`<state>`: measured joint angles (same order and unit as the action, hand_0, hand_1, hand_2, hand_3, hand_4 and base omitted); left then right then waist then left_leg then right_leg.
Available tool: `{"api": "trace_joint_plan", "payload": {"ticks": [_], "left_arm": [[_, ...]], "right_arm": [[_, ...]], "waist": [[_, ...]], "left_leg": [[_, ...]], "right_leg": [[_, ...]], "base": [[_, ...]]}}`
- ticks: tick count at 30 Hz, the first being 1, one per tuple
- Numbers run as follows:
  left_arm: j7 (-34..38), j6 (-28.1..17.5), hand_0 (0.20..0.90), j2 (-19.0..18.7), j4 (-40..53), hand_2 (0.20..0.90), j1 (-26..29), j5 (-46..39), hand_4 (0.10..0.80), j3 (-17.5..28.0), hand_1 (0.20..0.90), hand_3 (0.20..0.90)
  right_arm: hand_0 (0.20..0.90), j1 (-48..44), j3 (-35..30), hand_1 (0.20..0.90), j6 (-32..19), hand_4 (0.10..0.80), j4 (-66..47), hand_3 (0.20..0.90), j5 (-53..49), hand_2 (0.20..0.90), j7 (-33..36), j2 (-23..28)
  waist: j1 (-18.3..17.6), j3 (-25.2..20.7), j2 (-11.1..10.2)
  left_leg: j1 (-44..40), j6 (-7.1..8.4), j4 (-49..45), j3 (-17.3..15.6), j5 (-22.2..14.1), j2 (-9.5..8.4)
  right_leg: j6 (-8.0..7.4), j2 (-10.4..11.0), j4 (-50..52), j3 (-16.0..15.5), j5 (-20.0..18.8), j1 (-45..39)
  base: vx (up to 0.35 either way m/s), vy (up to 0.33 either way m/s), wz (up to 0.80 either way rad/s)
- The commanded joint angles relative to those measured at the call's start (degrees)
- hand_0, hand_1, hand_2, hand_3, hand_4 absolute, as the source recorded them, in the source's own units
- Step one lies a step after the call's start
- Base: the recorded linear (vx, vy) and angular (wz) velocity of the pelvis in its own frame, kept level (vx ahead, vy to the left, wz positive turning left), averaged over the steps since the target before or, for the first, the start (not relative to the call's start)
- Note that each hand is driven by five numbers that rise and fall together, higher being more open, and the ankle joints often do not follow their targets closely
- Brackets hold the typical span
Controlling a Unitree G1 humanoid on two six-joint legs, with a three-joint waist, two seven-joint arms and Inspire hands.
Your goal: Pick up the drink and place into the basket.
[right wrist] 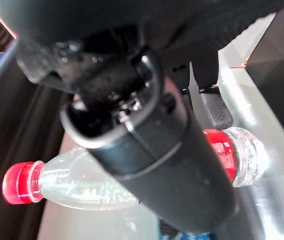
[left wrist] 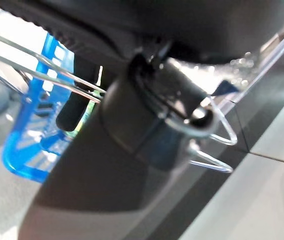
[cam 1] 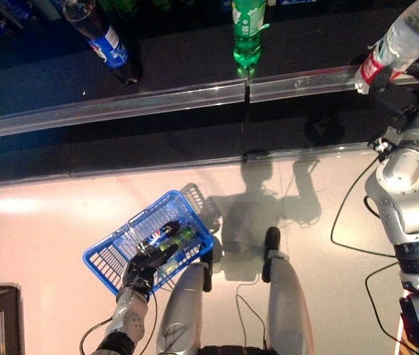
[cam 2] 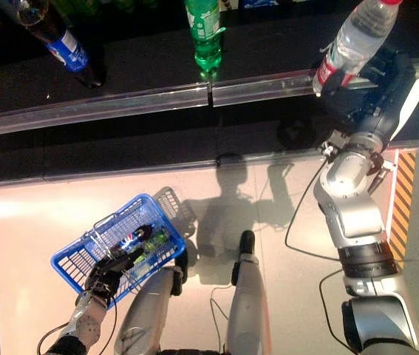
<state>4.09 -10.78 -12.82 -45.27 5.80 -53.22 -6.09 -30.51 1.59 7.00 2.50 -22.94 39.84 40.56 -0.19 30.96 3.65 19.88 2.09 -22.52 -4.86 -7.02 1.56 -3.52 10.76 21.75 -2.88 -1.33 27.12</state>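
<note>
left hand (cam 1: 148, 264) is gripping the wire handles of the blue plastic mesh basket (cam 1: 113, 251), fingers curled round the thin metal loops per the left wrist view, holding it low and near the body over the pale floor (cam 1: 46, 214). basket is already carrying a couple of bottles (cam 1: 171, 238), green and dark, lying inside.

farther out, right hand (cam 2: 375, 81) is reaching to the dark shelf (cam 2: 157, 66) with the clear rail (cam 2: 120, 100) along its front edge. it is holding the clear plastic water bottle with red cap and red label (right wrist: 76, 182); right wrist view shows thumb and fingers wrapped across the bottle's middle, cap end sticking out one side, base the other. bottle is tilted, raised at the shelf's right end, touching the rail area or just above it, cannot tell which.

also on the shelf: a green plastic soda bottle (cam 1: 247, 33) upright near the middle, and a dark cola bottle with blue label (cam 1: 106, 41) leaning toward the left; both well apart from the held one.

step in hand looks like the lift-off and carry. to do it well: keeping the grip firm round the middle since the smooth bottle could slip, lifting clear of the rail before swinging back, then crossing toward the basket on the robot's left side. keeping the basket steady and level, lowering the bottle into the free space beside the ones inside, releasing low, not dropping.
</note>
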Motion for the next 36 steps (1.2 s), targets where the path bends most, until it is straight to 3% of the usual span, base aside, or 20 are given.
{"api": "trace_joint_plan", "payload": {"ticks": [1,6,13,21,36], "left_arm": [[-5.34,-13.25,0.3,-6.23,17.86,0.3,-4.43,-0.67,0.1,4.63,0.3,0.2],[-6.07,-11.91,0.3,-7.18,30.49,0.3,-6.66,0.55,0.1,5.32,0.3,0.2],[-8.52,-11.26,0.3,-8.12,41.98,0.3,-7.93,2.71,0.1,2.99,0.3,0.2],[-10.44,-9.06,0.3,-9.98,51.06,0.3,-7.42,1.43,0.1,-0.19,0.3,0.2],[-17.65,-3.37,0.3,-15.65,66.75,0.3,-2.35,-5.3,0.1,-3.94,0.3,0.2]], "right_arm": [[0.3,-1.13,-7.57,0.3,-13.74,0.1,-17.81,0.2,3.78,0.3,-7.56,2.02],[0.3,8.22,-4.37,0.3,-14.54,0.1,-25.37,0.2,1.51,0.3,-18.52,-5.21],[0.3,11.35,2.83,0.3,-13.32,0.1,-28.76,0.2,-2.34,0.3,-25.2,-10.38],[0.3,12.45,10.41,0.3,-11.83,0.1,-29.54,0.2,-4.17,0.3,-25.98,-12.34],[0.3,7.39,20.91,0.3,-9.15,0.1,-25.09,0.2,-2.46,0.3,-19.4,-15.91]], "waist": [[-0.92,-7.32,-0.4],[-0.73,-8.8,-1.22],[1.1,-10.04,-1.87],[3.53,-10.8,-1.73],[8.58,-11.12,-2.13]], "left_leg": [[-2.05,0.34,-1.09,-0.09,5.87,2.12],[-4.81,0.31,0.42,0.23,6.1,2.38],[-7.87,0.05,3.06,1.59,6.43,2.22],[-9.83,-0.35,7.2,4.07,6.54,0.85],[-11.0,-0.61,9.95,8.59,7.08,-1.03]], "right_leg": [[3.65,-0.75,3.28,-1.09,7.45,-7.93],[3.78,-1.29,1.3,-1.27,7.19,-11.58],[3.5,-1.35,-1.48,-2.36,6.68,-16.17],[2.55,-1.09,-4.28,-3.89,5.9,-19.1],[0.83,0.03,-8.81,-7.64,4.03,-22.98]], "base": [[0.038,-0.005,-0.03],[0.039,-0.017,0.0],[0.039,-0.006,0.1],[0.004,0.009,0.19],[-0.002,-0.014,0.24]]}}
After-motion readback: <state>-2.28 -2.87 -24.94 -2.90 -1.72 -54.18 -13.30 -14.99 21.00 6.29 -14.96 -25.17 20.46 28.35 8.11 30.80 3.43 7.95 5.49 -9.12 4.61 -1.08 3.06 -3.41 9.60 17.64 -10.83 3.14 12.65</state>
